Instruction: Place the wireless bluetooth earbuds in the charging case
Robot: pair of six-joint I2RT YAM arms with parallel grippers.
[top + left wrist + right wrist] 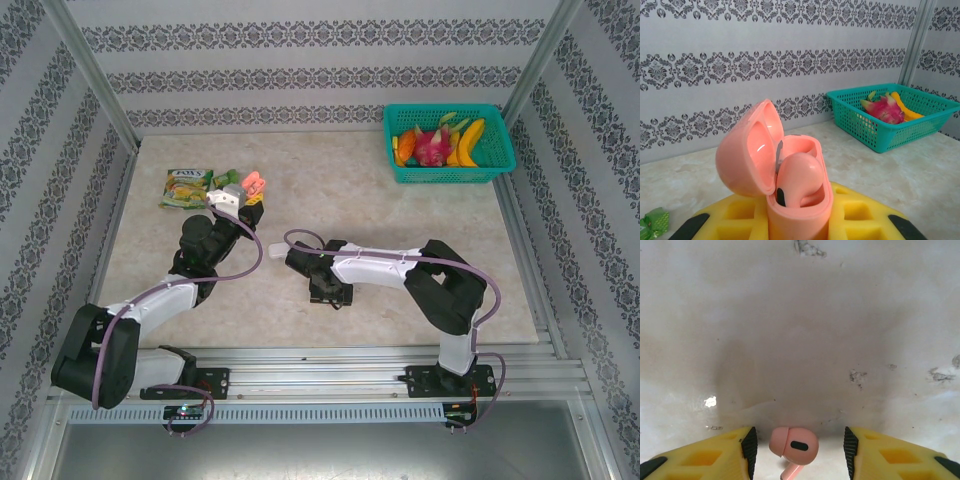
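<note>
A salmon-pink charging case (800,200) stands upright between my left gripper's (800,222) yellow fingers, which are shut on its lower body. Its lid (742,155) is swung open to the left, and one pink earbud (799,177) sits in a slot. From above, the case (254,183) and left gripper (243,198) are at the table's back left. A second pink earbud (794,445) lies on the table between my right gripper's (797,450) open fingers, with a gap on each side. The right gripper (328,288) points down near the table's middle.
A teal basket (497,170) of toy fruit stands at the back right, also seen from the left wrist (860,125). A green snack packet (185,187) and small green wrappers (224,179) lie at the back left. Patterned walls close the table's sides.
</note>
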